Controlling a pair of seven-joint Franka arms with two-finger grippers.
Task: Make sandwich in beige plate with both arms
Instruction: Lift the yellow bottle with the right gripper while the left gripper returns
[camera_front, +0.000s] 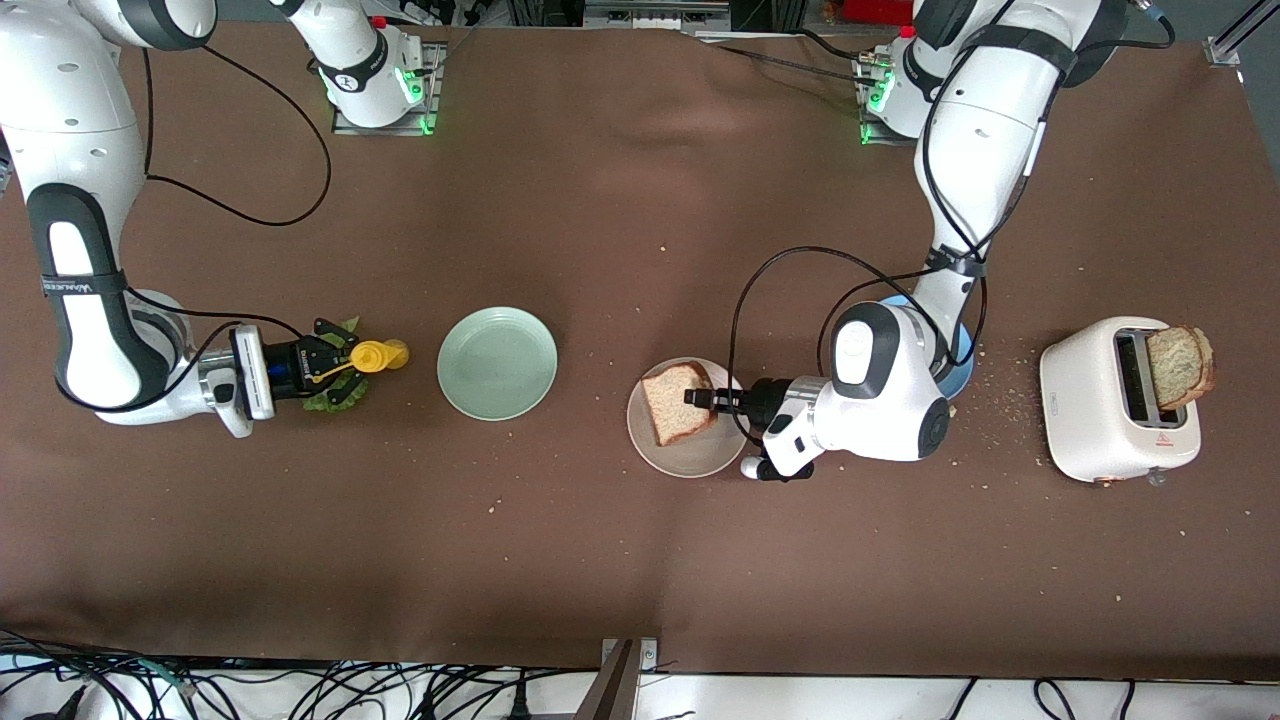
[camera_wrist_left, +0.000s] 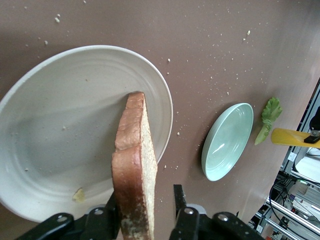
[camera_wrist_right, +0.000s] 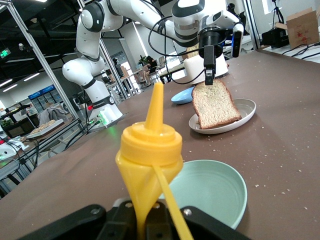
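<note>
Toaster (camera_front: 1110, 410): at left arm's end, one slice standing in slot | Beige plate (camera_front: 680, 455): bread slice (camera_front: 678, 402) tilted on it | Left gripper (camera_front: 700, 398): letting go of that slice | Right gripper (camera_front: 335, 362): grasping yellow sauce bottle (camera_front: 378, 355) over lettuce leaf (camera_front: 335, 400), beside mint-green plate (camera_front: 497, 362)

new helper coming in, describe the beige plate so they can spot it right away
Start from the white toaster at the left arm's end of the table and move toward the middle. The beige plate is the round pale one under the left gripper, which is letting go of a bread slice on it. The mint-green plate beside it carries nothing.
</note>
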